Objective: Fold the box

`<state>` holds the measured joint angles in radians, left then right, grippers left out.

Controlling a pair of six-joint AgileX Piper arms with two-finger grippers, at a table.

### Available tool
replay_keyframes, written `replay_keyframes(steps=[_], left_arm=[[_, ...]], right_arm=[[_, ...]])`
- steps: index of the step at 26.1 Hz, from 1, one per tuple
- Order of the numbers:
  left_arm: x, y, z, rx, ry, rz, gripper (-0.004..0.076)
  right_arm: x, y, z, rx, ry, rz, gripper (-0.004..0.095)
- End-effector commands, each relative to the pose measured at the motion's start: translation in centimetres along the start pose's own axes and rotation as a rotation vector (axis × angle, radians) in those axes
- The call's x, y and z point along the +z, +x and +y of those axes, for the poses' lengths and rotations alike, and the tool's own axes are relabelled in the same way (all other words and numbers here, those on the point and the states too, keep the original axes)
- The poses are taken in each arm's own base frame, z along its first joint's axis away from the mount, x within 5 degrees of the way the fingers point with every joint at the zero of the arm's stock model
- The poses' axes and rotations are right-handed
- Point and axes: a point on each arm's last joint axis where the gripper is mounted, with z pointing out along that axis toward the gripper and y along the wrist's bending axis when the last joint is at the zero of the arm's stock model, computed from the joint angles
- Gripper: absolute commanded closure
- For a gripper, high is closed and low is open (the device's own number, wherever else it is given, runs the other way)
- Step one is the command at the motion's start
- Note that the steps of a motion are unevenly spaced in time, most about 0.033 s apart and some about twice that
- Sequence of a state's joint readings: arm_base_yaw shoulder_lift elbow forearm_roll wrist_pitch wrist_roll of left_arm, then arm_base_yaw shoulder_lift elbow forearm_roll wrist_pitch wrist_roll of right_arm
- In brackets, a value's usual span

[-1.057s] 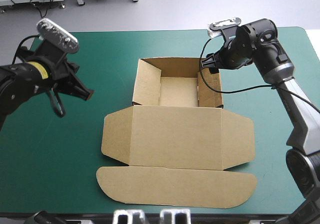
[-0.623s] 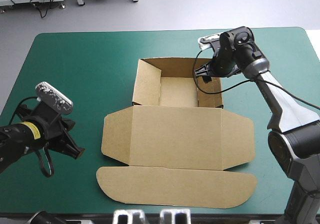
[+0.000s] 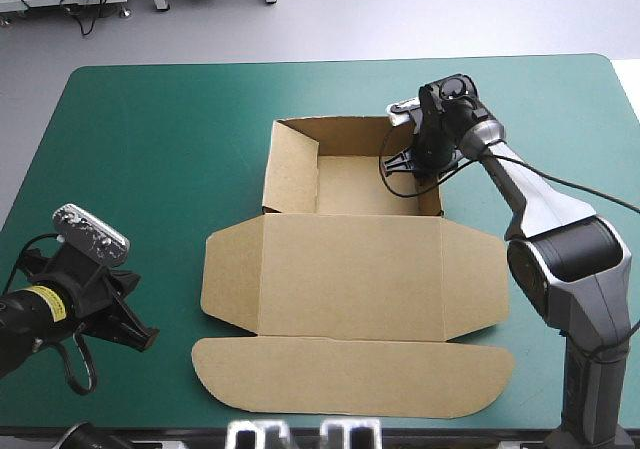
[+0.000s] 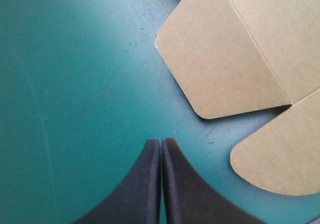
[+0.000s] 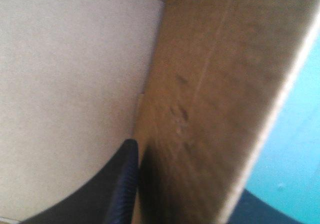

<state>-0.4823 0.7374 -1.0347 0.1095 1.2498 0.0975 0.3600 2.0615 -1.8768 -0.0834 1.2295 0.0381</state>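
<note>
Two black fin-shaped fingers of the right gripper straddle the right wall of the brown cardboard box. One finger lies against the wall's inner face and the other just outside it, so I judge them still closing on that board. The box lies mid-table on the teal-green table cover. Its tray, walls raised, sits toward the far side, while the broad lid panel and the long rounded tuck flap lie flat toward the near edge. The left gripper hovers well above bare cover toward the table's near-left corner, its fingers pressed together and grasping nothing, just left of the lid's rounded side flap and apart from it. The step in hand looks like gripping the right wall to drag the box rightward. To do it well, the right gripper should close firmly on the wall and drag the tray rightward across the table, without crushing the top edge. A slow, upright letting-go would leave the wall standing. The left gripper would best wait clear of the lid so nothing blocks the slide.
</note>
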Motion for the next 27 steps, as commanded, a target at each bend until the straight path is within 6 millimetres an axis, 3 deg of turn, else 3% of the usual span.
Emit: replay_keyframes(steps=[1, 5, 10, 15, 19, 24, 27], left_arm=[[-0.6, 0.0, 0.1, -0.013, -0.008, 0.016, 0.0733], [-0.6, 0.0, 0.1, -0.013, -0.008, 0.016, 0.0733], [-0.6, 0.0, 0.2, -0.012, -0.012, 0.016, 0.0733], [-0.6, 0.0, 0.2, -0.012, -0.012, 0.016, 0.0733], [-0.6, 0.0, 0.2, -0.014, -0.012, 0.016, 0.0733], [-0.6, 0.0, 0.2, -0.014, -0.012, 0.016, 0.0733], [-0.6, 0.1, 0.2, -0.012, -0.019, 0.017, 0.0733]], right_arm=[[-3.3, 0.1, -0.3, -0.022, 0.008, -0.063, 0.0906], [-3.2, 0.1, -1.0, -0.056, 0.021, -0.061, 0.0928], [-3.1, 0.4, -5.1, 0.010, 0.044, -0.056, 0.0928], [-2.9, 1.1, -10.3, 0.146, 0.046, -0.070, 0.0928], [-2.9, 2.6, -16.0, 0.291, 0.023, -0.101, 0.0928], [-3.3, 6.0, -23.1, 0.493, -0.009, -0.131, 0.0926], [-3.8, 8.1, -26.3, 0.596, -0.025, -0.153, 0.0926]])
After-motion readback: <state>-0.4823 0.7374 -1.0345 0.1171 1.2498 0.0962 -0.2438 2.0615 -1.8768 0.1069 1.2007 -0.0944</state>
